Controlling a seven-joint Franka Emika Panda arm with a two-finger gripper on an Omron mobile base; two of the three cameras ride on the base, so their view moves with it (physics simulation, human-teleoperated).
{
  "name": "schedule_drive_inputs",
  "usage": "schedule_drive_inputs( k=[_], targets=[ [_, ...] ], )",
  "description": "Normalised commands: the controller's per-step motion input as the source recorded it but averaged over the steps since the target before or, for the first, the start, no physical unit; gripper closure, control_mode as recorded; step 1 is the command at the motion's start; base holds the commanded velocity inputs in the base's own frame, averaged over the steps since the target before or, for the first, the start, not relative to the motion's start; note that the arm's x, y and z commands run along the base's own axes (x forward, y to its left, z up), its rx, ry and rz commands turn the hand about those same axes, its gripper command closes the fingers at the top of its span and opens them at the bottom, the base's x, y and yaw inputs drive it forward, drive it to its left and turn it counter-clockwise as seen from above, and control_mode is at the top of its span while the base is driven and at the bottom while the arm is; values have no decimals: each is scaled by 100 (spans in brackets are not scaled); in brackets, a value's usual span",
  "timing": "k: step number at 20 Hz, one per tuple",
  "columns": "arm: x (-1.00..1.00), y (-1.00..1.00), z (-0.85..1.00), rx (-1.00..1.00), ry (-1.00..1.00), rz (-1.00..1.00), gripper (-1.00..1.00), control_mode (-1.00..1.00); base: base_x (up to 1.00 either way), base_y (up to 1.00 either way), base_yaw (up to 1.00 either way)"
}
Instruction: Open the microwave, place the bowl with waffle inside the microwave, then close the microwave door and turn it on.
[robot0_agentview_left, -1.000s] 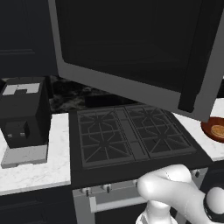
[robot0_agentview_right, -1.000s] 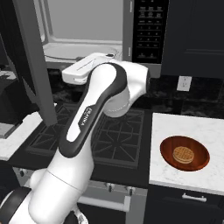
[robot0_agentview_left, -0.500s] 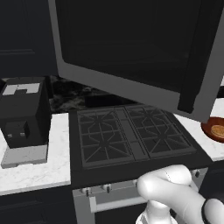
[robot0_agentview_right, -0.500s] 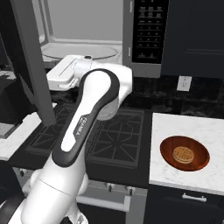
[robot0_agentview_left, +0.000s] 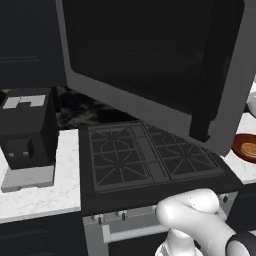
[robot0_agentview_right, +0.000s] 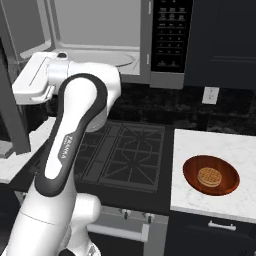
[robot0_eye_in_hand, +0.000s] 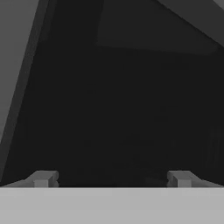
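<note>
The microwave door (robot0_agentview_left: 150, 65) hangs swung open over the stove (robot0_agentview_left: 150, 160), its dark glass window filling the upper part of the view, its black bar handle (robot0_agentview_left: 212, 75) running down near its right edge. A black coffee machine (robot0_agentview_left: 27, 130) stands on the white counter (robot0_agentview_left: 40, 197) left of the stove, close to the counter's back edge. At the right edge of the view, past the door's lower corner, part of the bowl with waffle (robot0_agentview_left: 246, 148) sits on the right counter (robot0_agentview_left: 240, 167).
</note>
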Motion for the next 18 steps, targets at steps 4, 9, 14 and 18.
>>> schedule_drive_inputs(
  k=[4, 9, 14, 18],
  targets=[
    [-84, 77, 6, 0, -3, 11, -100, -100, 0, 0, 0],
    [-63, 80, 0, 0, -2, 6, -100, -100, 0, 0, 0],
    [-24, 88, 27, 0, -8, 0, -100, -100, 0, 0, 0],
    [-13, 85, 29, 0, -4, 0, -100, -100, 0, 0, 0]
  ],
)
